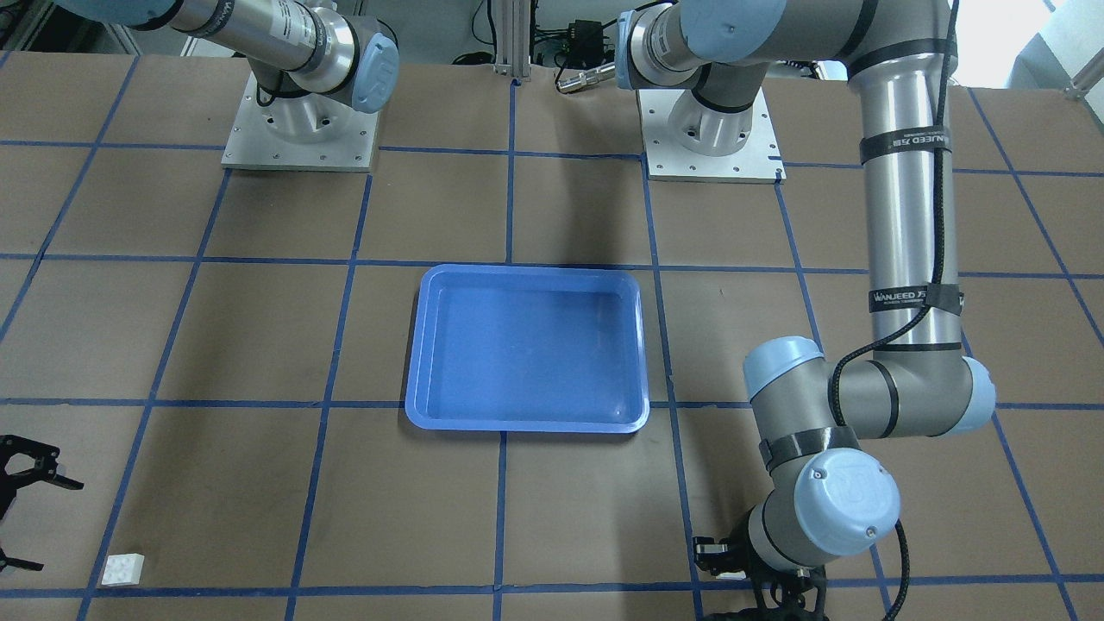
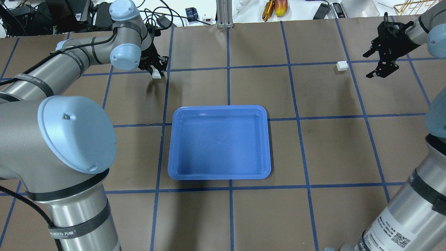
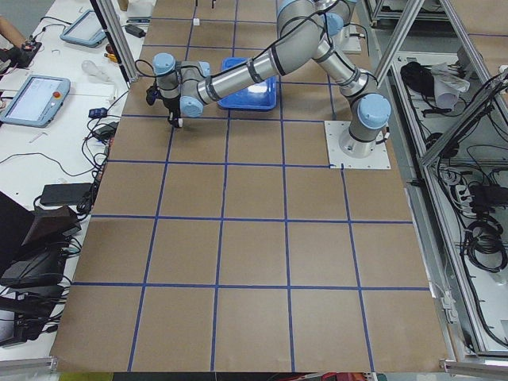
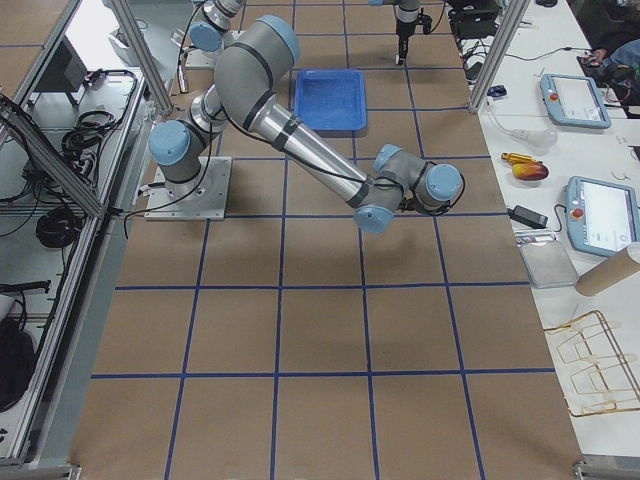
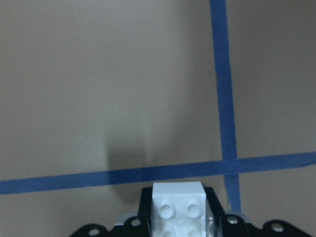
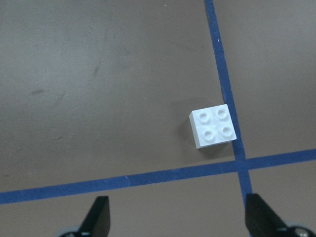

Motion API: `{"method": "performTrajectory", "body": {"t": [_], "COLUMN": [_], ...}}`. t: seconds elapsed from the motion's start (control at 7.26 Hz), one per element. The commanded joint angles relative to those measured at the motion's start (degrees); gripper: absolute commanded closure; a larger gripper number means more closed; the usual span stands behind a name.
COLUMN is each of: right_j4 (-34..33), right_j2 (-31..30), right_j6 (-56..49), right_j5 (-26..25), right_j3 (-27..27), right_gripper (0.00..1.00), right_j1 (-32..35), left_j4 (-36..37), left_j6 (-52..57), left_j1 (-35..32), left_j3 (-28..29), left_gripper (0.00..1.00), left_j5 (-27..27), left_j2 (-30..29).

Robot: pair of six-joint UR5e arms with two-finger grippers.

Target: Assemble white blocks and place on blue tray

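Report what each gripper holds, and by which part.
The left gripper holds a white block by two opposite sides, studs up. The right gripper is open and empty.

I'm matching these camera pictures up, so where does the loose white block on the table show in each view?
Front-facing: white block in the bottom left corner.
Overhead: upper right, just left of the right gripper.
Left side: cannot make it out.
Right side: cannot make it out.
Left wrist: absent; a second block shows there.
Right wrist: right of centre.
Shared landmark: the blue tape crossing beside it.
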Motion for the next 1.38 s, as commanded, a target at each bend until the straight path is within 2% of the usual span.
{"method": "performTrajectory", "body": {"t": [0.0,0.14,0.41,0.69,1.24], "right_j4": [1.3,5.9,6.6,6.0,5.7], "right_j2": [5.9,6.1,6.3,6.5,7.3], "right_j6": [-2.9,-3.3,-7.0,-8.5,-9.1], "right_j5": [0.7,1.2,1.3,1.3,1.4], "right_j3": [-7.1,-8.2,-8.2,-8.3,-8.3], "right_gripper": [0.07,0.07,0.06,0.06,0.06], "right_j1": [0.5,1.0,2.6,3.0,3.9], "left_j4": [-1.0,-4.1,-7.3,-7.2,-6.6], "left_j6": [-0.1,-0.3,-1.4,-1.5,-11.6], "left_j1": [0.0,0.0,-1.9,-2.8,-9.9], "left_j3": [-0.1,-0.1,-1.8,-6.9,-17.5], "left_gripper": [0.79,0.79,0.79,0.79,0.79], "left_j5": [0.0,0.0,0.0,-0.6,-0.6], "left_j2": [1.2,2.8,6.5,9.7,19.1]}}
